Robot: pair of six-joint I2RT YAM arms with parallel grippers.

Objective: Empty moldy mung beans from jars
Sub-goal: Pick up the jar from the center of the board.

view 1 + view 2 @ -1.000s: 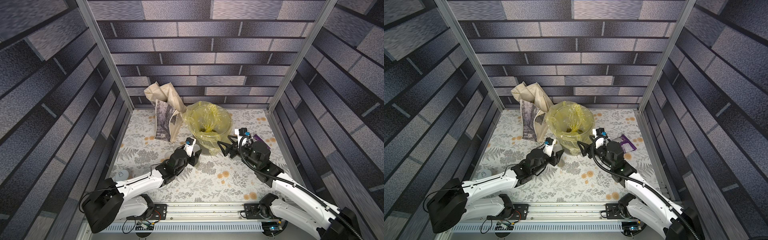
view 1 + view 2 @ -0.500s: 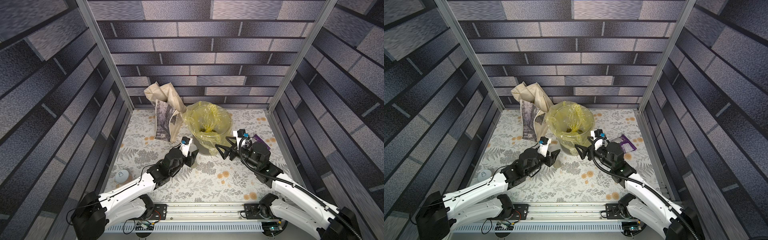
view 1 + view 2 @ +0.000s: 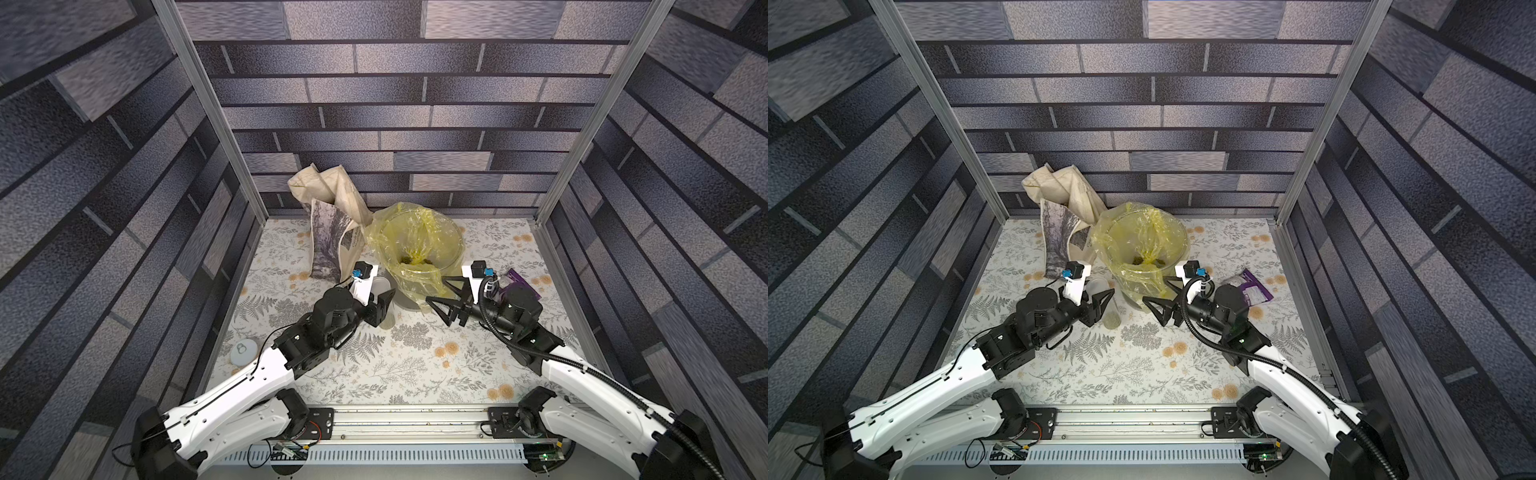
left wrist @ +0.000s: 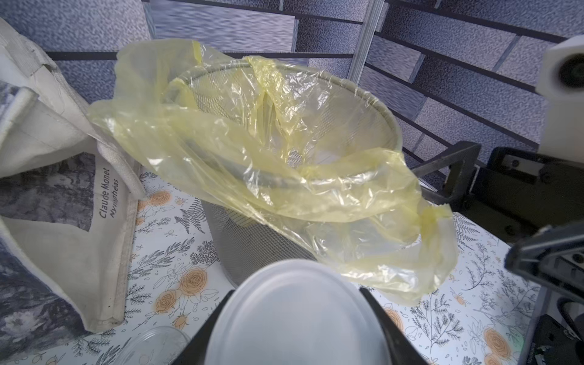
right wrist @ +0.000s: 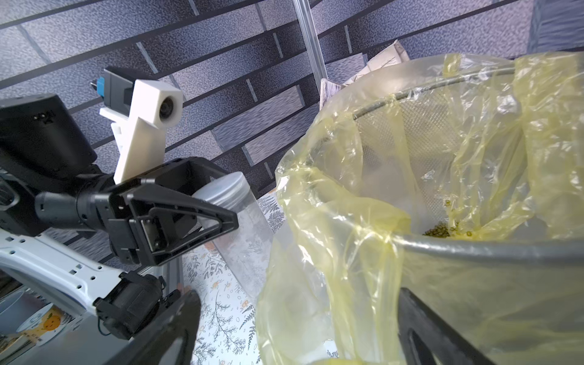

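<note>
My left gripper (image 3: 380,297) (image 3: 1100,301) (image 4: 297,331) is shut on a slim clear jar (image 3: 382,291) (image 3: 1104,299) (image 5: 235,218) just below its whitish lid (image 4: 297,316). The jar stands roughly upright, close to the front left of the bucket. Olive-green mung beans (image 3: 1112,321) fill its bottom. More mung beans (image 3: 415,261) (image 5: 439,229) lie in the yellow bag inside the bucket. My right gripper (image 3: 436,289) (image 3: 1155,289) (image 5: 295,331) is open and holds nothing. It points at the jar from the right, with loose bag plastic between its fingers. A second clear jar (image 4: 151,344) shows beside the tote.
The grey mesh bucket (image 3: 407,301) (image 3: 1133,300) with its yellow bag stands at the back middle. The cream tote (image 3: 332,237) (image 3: 1059,232) leans to its left. A purple packet (image 3: 521,282) (image 3: 1250,286) lies behind my right wrist. A loose whitish lid (image 3: 245,351) rests at the far left.
My left arm has moved higher while the jar stayed beside the bucket. My right gripper has slid a little left toward the jar, still open.
</note>
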